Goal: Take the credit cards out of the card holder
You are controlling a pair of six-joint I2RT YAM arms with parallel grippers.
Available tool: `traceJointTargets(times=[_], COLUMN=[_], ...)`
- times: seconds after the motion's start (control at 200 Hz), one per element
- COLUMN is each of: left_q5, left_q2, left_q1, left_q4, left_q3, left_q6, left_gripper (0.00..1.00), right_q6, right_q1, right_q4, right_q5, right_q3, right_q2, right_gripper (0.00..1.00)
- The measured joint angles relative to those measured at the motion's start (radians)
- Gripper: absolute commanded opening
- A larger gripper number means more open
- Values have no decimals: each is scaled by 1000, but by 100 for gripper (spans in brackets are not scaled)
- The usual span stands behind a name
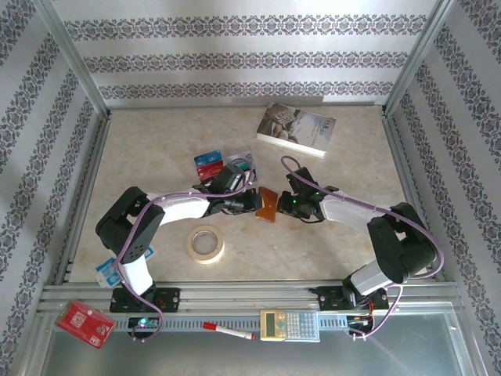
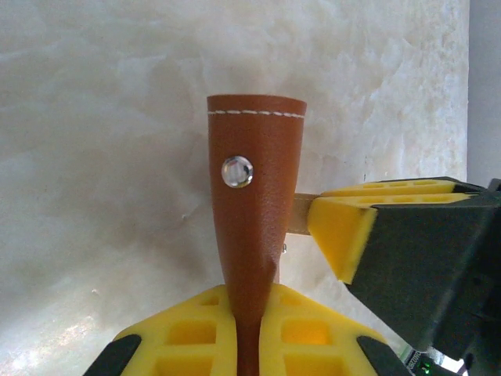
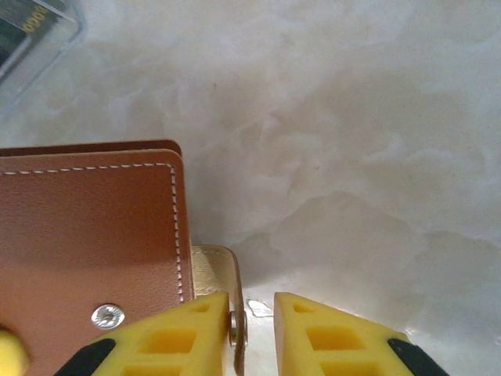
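**A:** Which claw does what in this panel?

**B:** The left claw [image 2: 250,317] is clamped on the lower end of the card holder [image 2: 254,180] and holds it upright, clear of the desk [image 3: 352,157]. The right claw [image 3: 252,321] stands narrow, with its jaws a slit apart.

**A:** Where is the flap relative to that slit?

**B:** The holder's closing flap pokes out of its side. Its edge sits between the right claw's pads, against the pad nearer the holder and apart from the other, so it is not yet pinched.

**A:** How is the step best done?

**B:** In my judgement, the right claw should close fully on the exposed corner. It should then draw the flap straight open, away from the left claw, which must hold firm. A slanted pull could bend the flap or twist the leather loose.

**A:** Are there any cards?

**B:** In the top view, blue and red loose cards [image 1: 210,164] lie on the desk just beyond the left claw.
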Motion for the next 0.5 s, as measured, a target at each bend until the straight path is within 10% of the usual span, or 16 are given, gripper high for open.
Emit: traceJointTargets(times=[0.3, 0.5], left_q5=[0, -28], left_q2=[0, 1], left_q1=[0, 0], left_q4=[-2, -3], left_q3=[0, 0], left_q6=[0, -11], left_gripper=[0, 33], right_q6=[-5, -25], right_q1=[-2, -15], right_q4=[12, 3], right_q5=[-15, -15], right_q3=[0, 7], right_q2=[29, 19], right_gripper=[4, 0])
